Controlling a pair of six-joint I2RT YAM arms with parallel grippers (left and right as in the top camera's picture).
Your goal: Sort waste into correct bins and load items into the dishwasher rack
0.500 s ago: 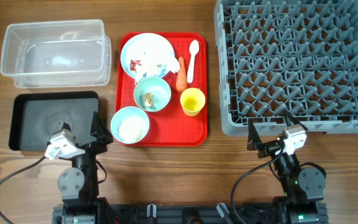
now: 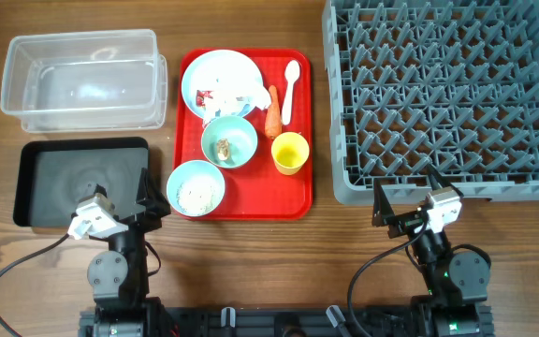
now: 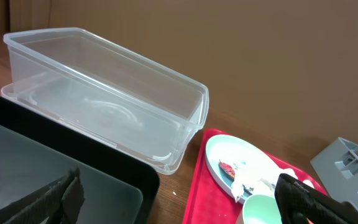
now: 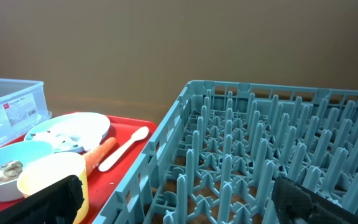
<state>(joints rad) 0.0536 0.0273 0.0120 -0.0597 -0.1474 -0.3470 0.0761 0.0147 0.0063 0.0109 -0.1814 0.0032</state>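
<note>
Nothing has moved since the earlier overhead frame: both arms sit parked at the near edge of the desk (image 2: 251,262), so the sorting has not begun and every piece is in its starting place. The left claw (image 2: 152,195) is spread wide and empty, and so is the right claw (image 2: 407,190). Just to the right of the left claw's fingers is the rice bowl (image 2: 174,178) on the red tray (image 2: 293,192). Further ahead on that tray are the second bowl (image 2: 248,131), the cup (image 2: 289,153), the carrot (image 2: 272,112), the spoon (image 2: 289,89) and the plate (image 2: 195,70) with tissue (image 2: 237,89) and wrapper (image 2: 204,98). The black tray (image 2: 73,183) lies ahead of the left claw and to its left, with the tub (image 2: 82,84) beyond it. The rack (image 2: 447,94) starts just past the right claw's fingers and looks empty. Only the overhead view shows the rice bowl and both claws together. The left wrist view adds the tub's depth and bare inside, and shows that a second clear tub or lid seems to sit under it. The right wrist view shows the pegs standing upright and a brownish scrap in the second bowl. Judging by reach, the left claw would take the waste first.
</note>
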